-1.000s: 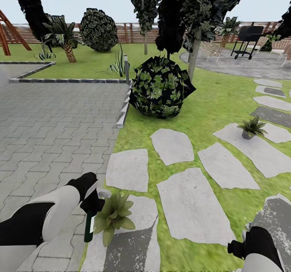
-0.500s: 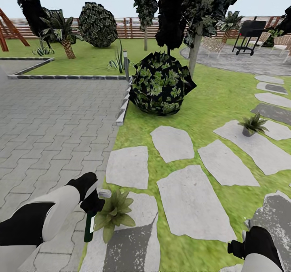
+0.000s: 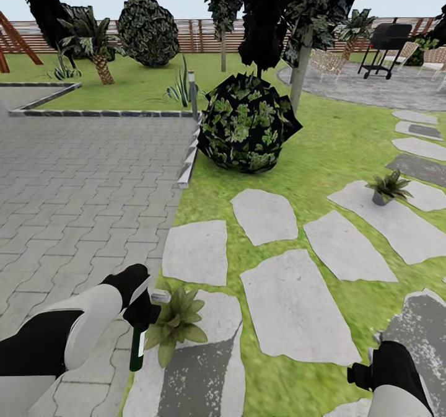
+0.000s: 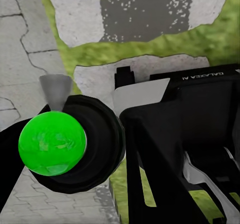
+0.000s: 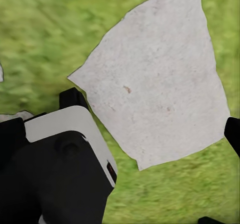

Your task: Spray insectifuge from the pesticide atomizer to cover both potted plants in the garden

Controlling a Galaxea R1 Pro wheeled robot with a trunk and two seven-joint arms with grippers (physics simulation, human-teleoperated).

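**A:** Two potted plants show from the head view, yes?

**B:** Yes. The near plant [image 3: 175, 323] sits in its pot on a stepping stone [image 3: 198, 367], right beside the left pincer [image 3: 144, 315]. The far plant [image 3: 388, 187] stands in a small grey pot on another stone, well apart to the right.

**A:** And the spray bottle?

**B:** The spray bottle [image 3: 137, 349] hangs upright from the left pincer, which is pinching it just under the pale trigger head [image 3: 160, 295]; the nozzle points at the near plant. It looks like light, stiff, smooth plastic, so I'd judge the neck the right place to hold it, since a grip on the body could slip. How full it is can't be told.

**A:** Left wrist view?

**B:** A bright green ball [image 4: 51, 143] sits in a black ring, with grass and stone below. The fingers themselves aren't clear there.

**A:** Right wrist view?

**B:** Grass and one pale stone [image 5: 160, 79]. The right pincer [image 3: 370, 372] is low at the head view's edge; it is spread open.
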